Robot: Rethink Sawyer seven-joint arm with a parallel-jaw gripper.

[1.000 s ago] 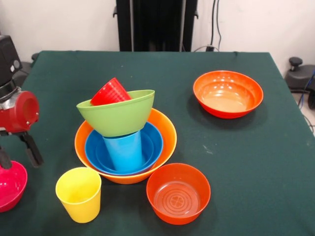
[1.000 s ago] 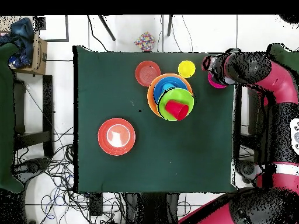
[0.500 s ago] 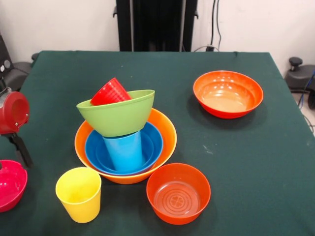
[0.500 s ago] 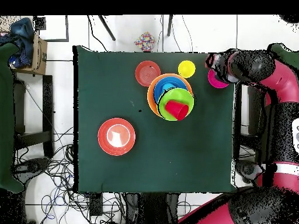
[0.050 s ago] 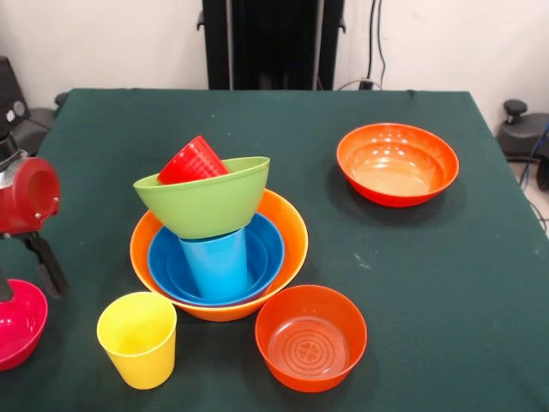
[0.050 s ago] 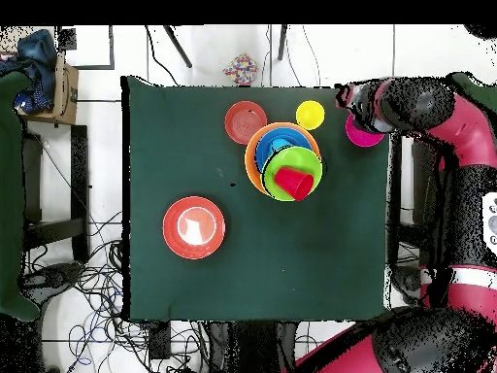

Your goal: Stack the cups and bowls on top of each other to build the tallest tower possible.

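The tower stands mid-table on the largest pale orange bowl (image 5: 287,225) (image 6: 252,160). A blue bowl (image 5: 262,257) lies in it, and a light blue cup (image 5: 216,262) stands in that. A lime green bowl (image 5: 206,202) (image 6: 309,165) rests tilted on the cup, with a red cup (image 5: 193,160) (image 6: 294,183) lying in it. The yellow cup (image 5: 137,339) (image 6: 311,115) stands apart, beside the tower. My gripper (image 5: 26,279) (image 6: 349,101) hangs open at the table's edge, its fingers well above the magenta-pink bowl (image 5: 19,322) (image 6: 367,134).
A small red-orange bowl (image 5: 310,336) (image 6: 246,121) sits beside the tower next to the yellow cup. A wider red-orange bowl (image 5: 397,163) (image 6: 194,226) sits alone further off. The arm's red body (image 5: 26,196) looms over the table's edge.
The gripper swung outward off the table's edge, then came back over the magenta-pink bowl's rim. The bowls and cups have not moved.
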